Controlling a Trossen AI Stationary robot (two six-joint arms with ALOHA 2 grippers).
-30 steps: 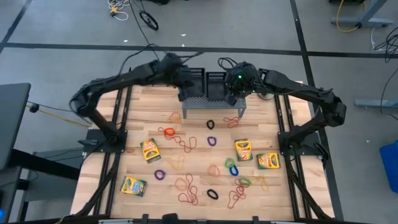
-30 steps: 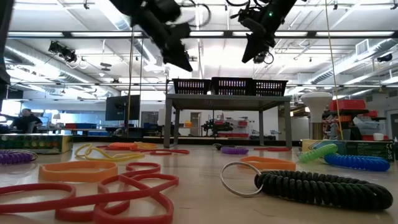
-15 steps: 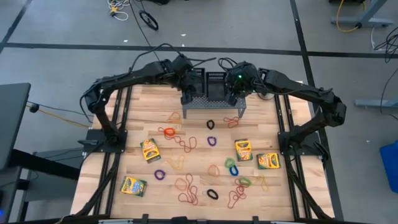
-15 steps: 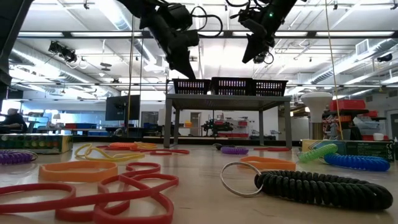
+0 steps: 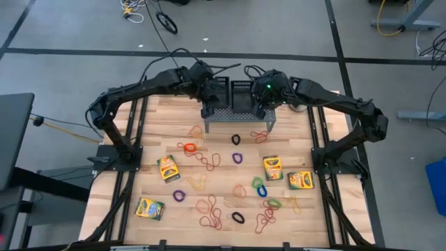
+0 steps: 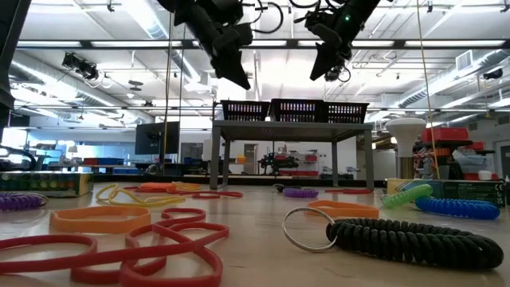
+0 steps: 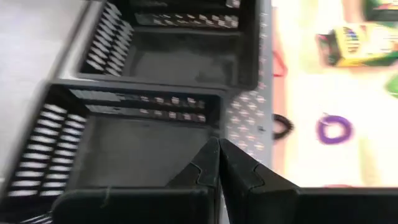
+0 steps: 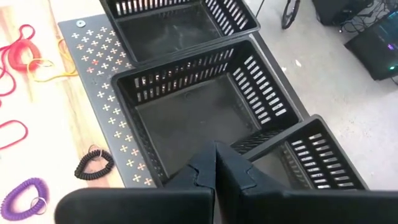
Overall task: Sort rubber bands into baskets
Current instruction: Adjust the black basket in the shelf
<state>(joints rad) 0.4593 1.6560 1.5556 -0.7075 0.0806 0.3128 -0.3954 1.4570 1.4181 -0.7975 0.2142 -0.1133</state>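
Left fingers [image 7: 216,163], right fingers [image 8: 214,163] closed, empty, above baskets [image 8: 205,106].

Two dark jointed arms trail black cables; the right arm's wrist shows a green light.

Three baskets [image 5: 240,89] sit side by side in a row on a perforated stand [image 5: 237,116] at the middle of the worktop's [image 5: 153,139] far edge. The left pincer [image 5: 207,106] hangs above the row's left end, the right pincer [image 5: 259,108] above its right end. Rubber bands [image 5: 209,162] lie scattered over the worktop from just before the stand to the near edge. Two crayon boxes [image 5: 168,167] lie toward the left edge and two more toward the right edge.
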